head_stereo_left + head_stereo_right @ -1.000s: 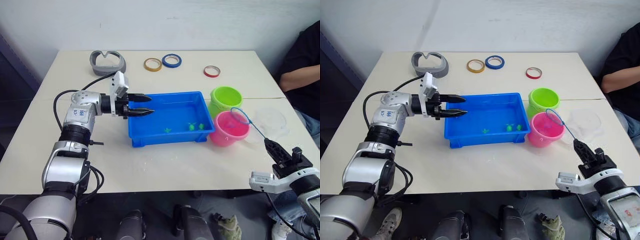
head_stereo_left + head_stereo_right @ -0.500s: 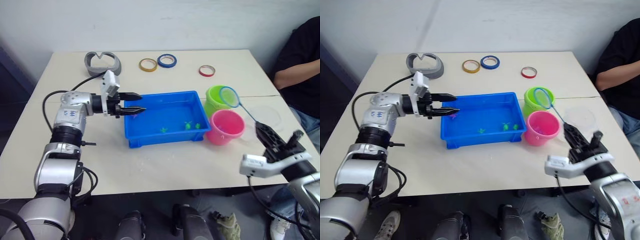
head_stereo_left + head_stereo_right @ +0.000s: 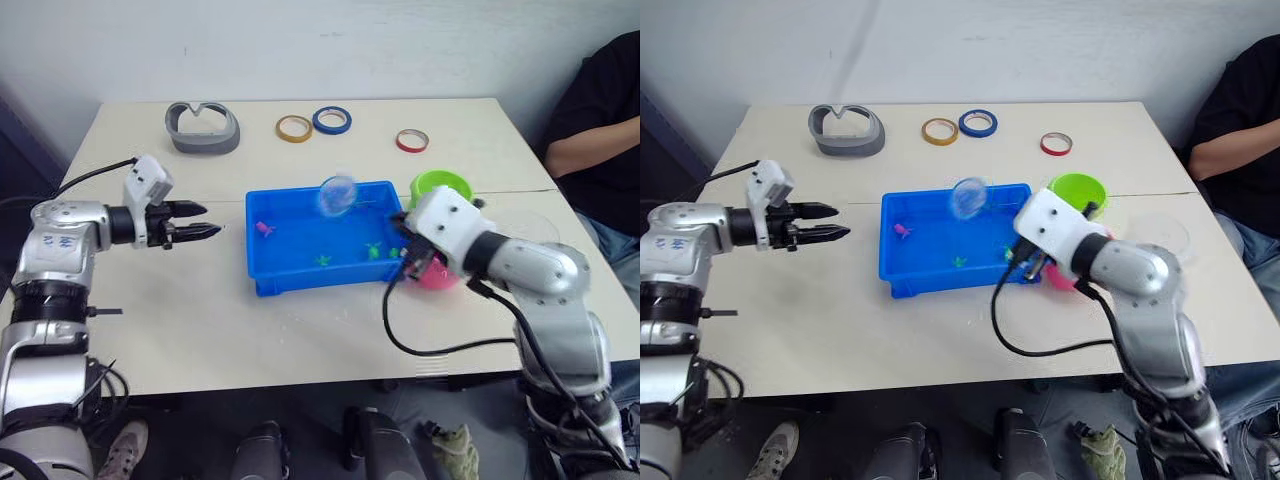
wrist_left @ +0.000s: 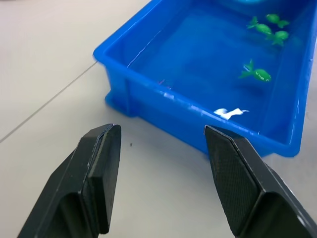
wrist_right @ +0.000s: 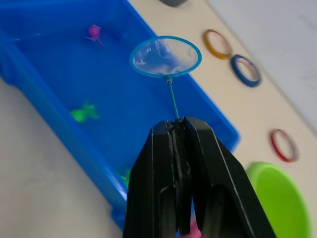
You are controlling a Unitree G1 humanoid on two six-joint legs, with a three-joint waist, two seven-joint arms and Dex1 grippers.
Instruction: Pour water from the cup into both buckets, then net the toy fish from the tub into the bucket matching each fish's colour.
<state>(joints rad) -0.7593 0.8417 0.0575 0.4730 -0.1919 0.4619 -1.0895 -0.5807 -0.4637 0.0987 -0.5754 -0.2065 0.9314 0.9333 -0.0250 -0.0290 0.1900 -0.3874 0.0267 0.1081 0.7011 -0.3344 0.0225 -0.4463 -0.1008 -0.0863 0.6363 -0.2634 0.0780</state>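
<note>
- Right hand (image 5: 179, 130) — clamped on the thin handle of a small round blue-rimmed net (image 5: 165, 56), held over the shallow bright blue plastic tub (image 3: 262, 268), seemingly placed for a dip.
- Tiny plastic fish in the tub — one pink (image 3: 264, 229) at the left end, green ones (image 3: 374, 250) toward the right.
- Left hand (image 3: 202, 220) — fingers spread wide, empty, over the pale desk (image 3: 200, 320) beside the tub, apart from it.
- Lime green bucket (image 3: 443, 186) and pink bucket (image 3: 437, 275) just right of the tub; the right arm crosses in front of the pink one.
- Tape rings (image 3: 331, 120) far back; no obstruction.
</note>
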